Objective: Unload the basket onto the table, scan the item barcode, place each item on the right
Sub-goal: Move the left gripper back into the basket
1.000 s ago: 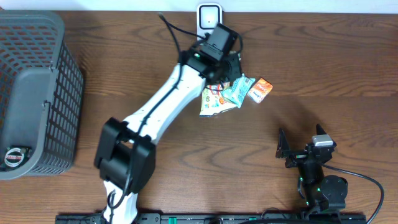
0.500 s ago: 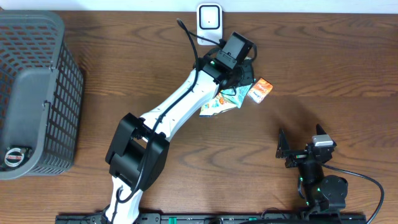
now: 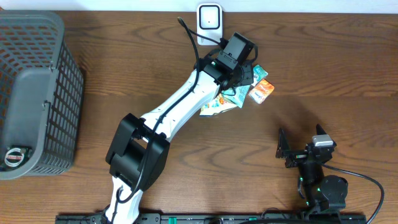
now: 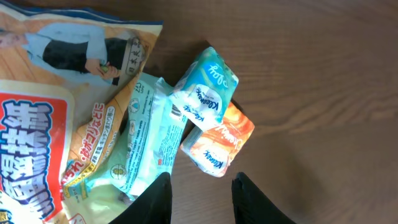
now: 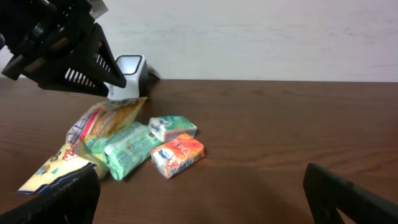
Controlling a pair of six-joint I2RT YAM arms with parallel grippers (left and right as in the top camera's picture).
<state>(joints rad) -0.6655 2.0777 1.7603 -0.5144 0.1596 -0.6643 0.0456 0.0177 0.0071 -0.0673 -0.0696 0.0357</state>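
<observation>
The left gripper (image 4: 201,182) is hovering over a cluster of packets on the brown wooden table (image 3: 323,56), its jaws standing partly apart with nothing between them. Just beyond the fingertips (image 4: 160,198), an orange tissue pack (image 4: 217,143) is lying against a teal tissue pack (image 4: 205,87). A pale green wipes pack (image 4: 149,137) is lying beside them, overlapping a large printed snack bag (image 4: 56,124). The whole cluster is sitting just in front of the white barcode scanner (image 3: 209,17), which is standing at the table's far edge. The right gripper (image 3: 305,152) is resting well apart from the cluster, near the table's front edge, with its jaws spread wide and empty. A dark grey mesh basket (image 3: 37,93) is sitting at the left.
</observation>
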